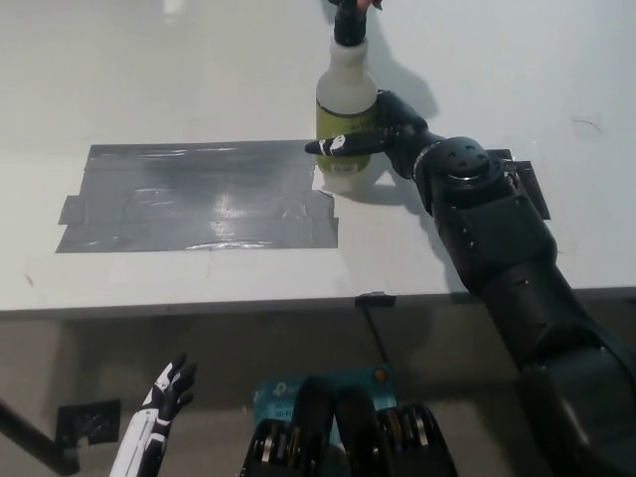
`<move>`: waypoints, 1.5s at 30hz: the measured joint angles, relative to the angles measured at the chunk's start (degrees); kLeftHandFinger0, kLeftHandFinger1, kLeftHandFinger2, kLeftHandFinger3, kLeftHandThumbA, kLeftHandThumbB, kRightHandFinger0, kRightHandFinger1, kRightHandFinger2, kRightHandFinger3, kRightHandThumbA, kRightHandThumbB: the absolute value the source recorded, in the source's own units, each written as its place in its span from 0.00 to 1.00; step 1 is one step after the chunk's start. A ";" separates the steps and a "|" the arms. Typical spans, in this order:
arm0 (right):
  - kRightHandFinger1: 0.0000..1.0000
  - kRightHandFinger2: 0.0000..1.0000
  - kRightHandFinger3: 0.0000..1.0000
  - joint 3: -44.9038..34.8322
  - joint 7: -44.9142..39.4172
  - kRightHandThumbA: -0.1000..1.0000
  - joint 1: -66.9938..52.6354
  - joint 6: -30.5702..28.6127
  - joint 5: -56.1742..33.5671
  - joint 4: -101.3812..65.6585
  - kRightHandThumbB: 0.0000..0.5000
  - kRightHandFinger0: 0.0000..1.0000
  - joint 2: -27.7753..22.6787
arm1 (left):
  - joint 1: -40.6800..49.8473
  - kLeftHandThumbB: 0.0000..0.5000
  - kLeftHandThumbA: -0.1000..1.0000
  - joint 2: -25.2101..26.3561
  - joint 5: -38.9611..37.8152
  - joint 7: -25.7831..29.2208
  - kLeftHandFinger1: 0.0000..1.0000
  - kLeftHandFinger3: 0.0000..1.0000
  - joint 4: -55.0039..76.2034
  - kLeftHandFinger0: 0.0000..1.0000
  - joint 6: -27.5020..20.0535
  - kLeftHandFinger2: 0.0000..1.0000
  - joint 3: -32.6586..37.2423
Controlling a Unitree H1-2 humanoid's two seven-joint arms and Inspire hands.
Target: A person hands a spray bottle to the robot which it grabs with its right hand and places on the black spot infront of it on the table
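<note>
A translucent spray bottle with yellow-green liquid and a black nozzle stands upright just past the far right corner of the black taped spot on the white table. My black right hand is open around its lower body, thumb across the front. A person's fingertips still touch the nozzle at the picture's top edge. My white left hand rests low at the lower left, below the table's front edge, fingers apart and holding nothing.
The table's front edge runs across the middle of the picture. A small black tape piece lies beside my right forearm. A black bracket sits on the floor at lower left.
</note>
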State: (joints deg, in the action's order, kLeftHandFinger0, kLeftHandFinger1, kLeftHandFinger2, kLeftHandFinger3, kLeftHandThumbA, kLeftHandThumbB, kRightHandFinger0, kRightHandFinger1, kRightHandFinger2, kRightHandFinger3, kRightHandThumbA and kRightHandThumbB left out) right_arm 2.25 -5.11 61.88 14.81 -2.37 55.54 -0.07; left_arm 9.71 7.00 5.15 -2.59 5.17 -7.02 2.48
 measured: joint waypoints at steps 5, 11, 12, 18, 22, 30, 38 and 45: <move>0.70 0.79 0.75 0.51 1.92 0.66 1.82 -2.64 1.22 3.40 0.87 0.56 0.87 | 0.00 0.08 1.00 -0.01 -0.04 -0.01 1.00 1.00 0.00 1.00 -0.03 1.00 -0.11; 0.17 0.36 0.08 1.04 6.83 0.57 2.80 -7.20 3.28 5.97 0.89 0.00 2.18 | 0.00 0.09 1.00 -0.10 -0.04 -0.01 1.00 1.00 -0.01 1.00 -0.04 1.00 -0.11; 0.18 0.38 0.10 1.04 7.95 0.60 2.72 -8.01 3.58 6.09 0.97 0.00 2.41 | 0.00 0.12 1.00 -0.10 -0.04 -0.01 1.00 1.00 -0.01 1.00 -0.04 1.00 -0.11; 0.20 0.42 0.12 1.04 12.88 0.56 1.75 -11.71 5.47 6.20 0.82 0.01 2.92 | 0.09 0.09 1.00 -0.09 -0.04 -0.01 1.00 1.00 -0.01 1.00 0.01 1.00 -0.23; 0.08 0.19 0.00 1.28 15.21 0.54 -0.72 -13.72 6.71 5.39 0.78 0.09 2.92 | 0.36 0.13 1.00 -0.07 -0.05 -0.01 1.00 1.00 -0.01 1.00 -0.05 1.00 -0.27; 0.19 0.30 0.06 1.33 16.52 0.61 -9.92 -15.26 8.30 -4.70 0.82 0.02 1.76 | 1.68 0.18 1.00 -0.08 -0.65 -0.01 1.00 1.00 -0.01 1.00 -0.06 1.00 -0.39; 0.36 0.52 0.28 0.59 16.36 0.65 -15.85 -15.26 9.30 -16.23 0.78 0.13 -3.16 | 2.15 0.11 1.00 -0.08 -0.72 -0.02 1.00 1.00 0.00 1.00 -0.05 1.00 -0.43; 0.22 0.41 0.31 -2.38 15.64 0.67 -18.30 -15.32 9.03 -23.98 0.85 0.02 -8.93 | 2.26 0.12 1.00 -0.08 -0.56 0.02 1.00 1.00 -0.03 1.00 -0.40 1.00 -0.45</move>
State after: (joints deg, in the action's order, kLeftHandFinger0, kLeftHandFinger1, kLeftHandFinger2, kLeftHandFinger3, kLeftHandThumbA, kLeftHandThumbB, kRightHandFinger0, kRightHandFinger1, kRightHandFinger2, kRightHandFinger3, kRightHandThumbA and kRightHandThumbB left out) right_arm -0.12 10.53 43.57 -0.51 6.66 31.56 -9.00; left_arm 11.97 6.92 4.58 -2.57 5.13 -7.43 2.03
